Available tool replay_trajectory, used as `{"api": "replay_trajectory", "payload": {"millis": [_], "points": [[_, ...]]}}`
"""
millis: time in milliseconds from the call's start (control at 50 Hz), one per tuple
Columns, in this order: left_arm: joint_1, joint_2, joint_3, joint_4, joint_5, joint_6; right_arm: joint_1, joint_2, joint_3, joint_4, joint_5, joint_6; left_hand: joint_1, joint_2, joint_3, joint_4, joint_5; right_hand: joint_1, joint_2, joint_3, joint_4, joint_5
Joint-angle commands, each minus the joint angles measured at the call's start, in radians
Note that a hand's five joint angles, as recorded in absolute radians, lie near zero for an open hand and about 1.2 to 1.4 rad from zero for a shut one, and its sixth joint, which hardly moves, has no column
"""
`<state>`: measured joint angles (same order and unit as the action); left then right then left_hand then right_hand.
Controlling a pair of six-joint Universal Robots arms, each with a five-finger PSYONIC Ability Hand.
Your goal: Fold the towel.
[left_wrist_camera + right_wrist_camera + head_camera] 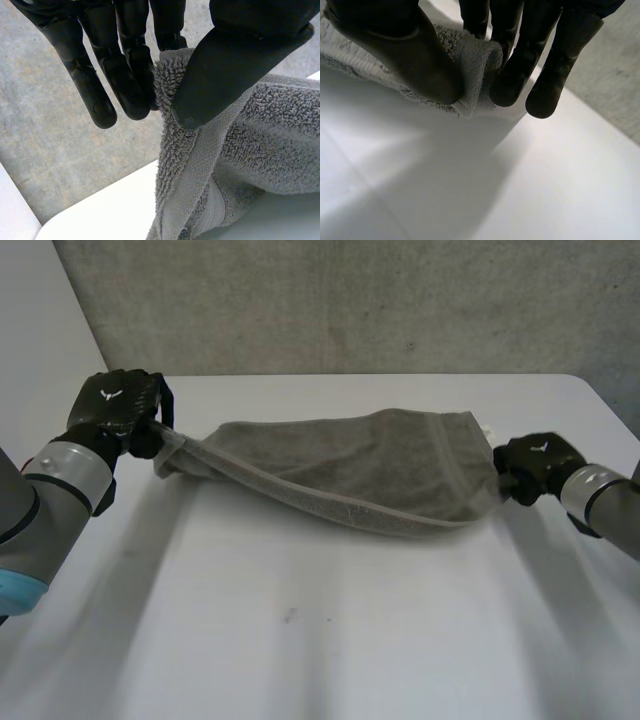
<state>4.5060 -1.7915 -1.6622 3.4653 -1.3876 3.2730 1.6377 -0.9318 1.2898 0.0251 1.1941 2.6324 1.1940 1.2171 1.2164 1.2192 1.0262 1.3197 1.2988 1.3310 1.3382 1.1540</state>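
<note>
The grey terry-cloth towel hangs stretched between both hands over the far half of the white table, with its banded lower edge sagging toward the tabletop. The black left hand pinches the towel's left end between thumb and fingers, and the black right hand pinches the rolled right end in the same way. Each hand's back bears a small white emblem.

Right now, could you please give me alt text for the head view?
A grey towel sags between two black robot hands over a white table; the left hand pinches one end, the right hand the other.
</note>
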Motion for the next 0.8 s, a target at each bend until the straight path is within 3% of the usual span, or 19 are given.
{"api": "replay_trajectory", "payload": {"millis": [20,180,340,500,800], "points": [[0.001,0.006,-0.027,-0.012,0.007,0.007,-0.012,-0.102,0.022,0.102,-0.01,-0.009,0.202,0.179,0.18,0.177,0.196,0.077,0.097,0.065,0.058,0.068],[0.01,0.052,-0.11,-0.086,0.025,0.02,-0.102,-0.202,0.063,0.309,-0.076,-0.141,0.202,0.179,0.18,0.177,0.196,0.077,0.097,0.065,0.058,0.068],[0.056,0.23,-0.267,-0.187,0.168,0.102,-0.249,-0.336,0.146,0.518,-0.143,-0.301,0.202,0.179,0.18,0.177,0.196,0.077,0.097,0.065,0.058,0.068],[0.073,0.337,-0.364,-0.228,0.234,0.146,-0.369,-0.438,0.232,0.62,-0.203,-0.454,0.202,0.179,0.18,0.177,0.196,0.077,0.097,0.065,0.058,0.068],[0.104,0.356,-0.376,-0.284,0.315,0.192,-0.46,-0.501,0.335,0.682,-0.194,-0.673,0.202,0.179,0.18,0.177,0.196,0.077,0.097,0.065,0.058,0.068]]}}
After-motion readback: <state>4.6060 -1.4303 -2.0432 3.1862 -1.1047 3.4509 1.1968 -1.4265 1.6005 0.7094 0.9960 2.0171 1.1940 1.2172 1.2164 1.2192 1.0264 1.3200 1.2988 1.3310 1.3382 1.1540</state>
